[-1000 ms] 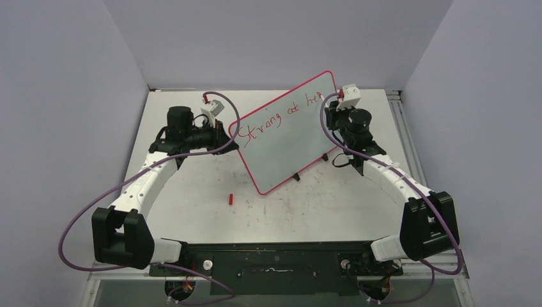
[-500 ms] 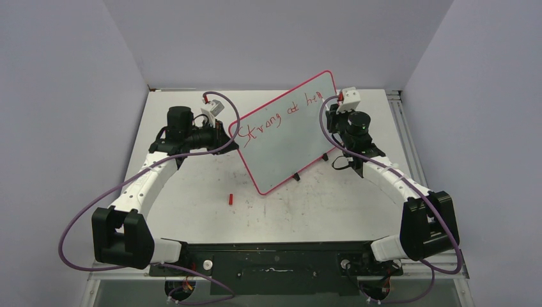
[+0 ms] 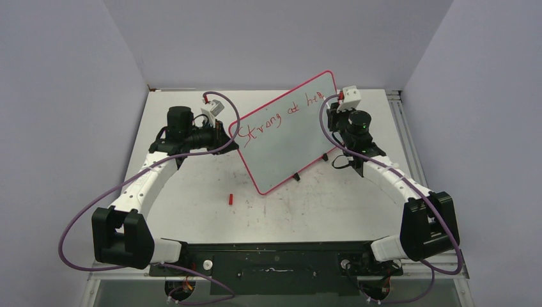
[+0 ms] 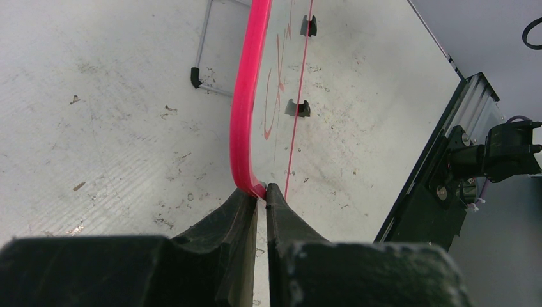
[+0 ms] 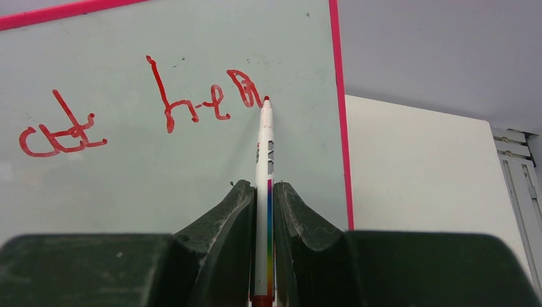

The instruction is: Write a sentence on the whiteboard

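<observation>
Glossy whiteboard [image 3: 284, 137] stands tilted mid-worktop [image 3: 192, 185], gripped and written on.
The left hand [image 4: 261, 192] is pinched shut on its rounded, pink-rimmed left corner. The right hand [image 5: 264, 188] clamps a slim white marker [image 5: 264, 160], whose red tip touches the thin red sentence [image 3: 259, 126] near the board's far right edge.

Brightly and evenly lit from above, casting only soft, pale shadows on the tabletop [image 3: 268, 217]. Crisp throughout from overhead. Up close, blurred and nearly black on the fingers [image 5: 227, 230], sharper further out across the whiteboard [image 5: 128, 179]. Mildly stretched toward wrist-view edges.
</observation>
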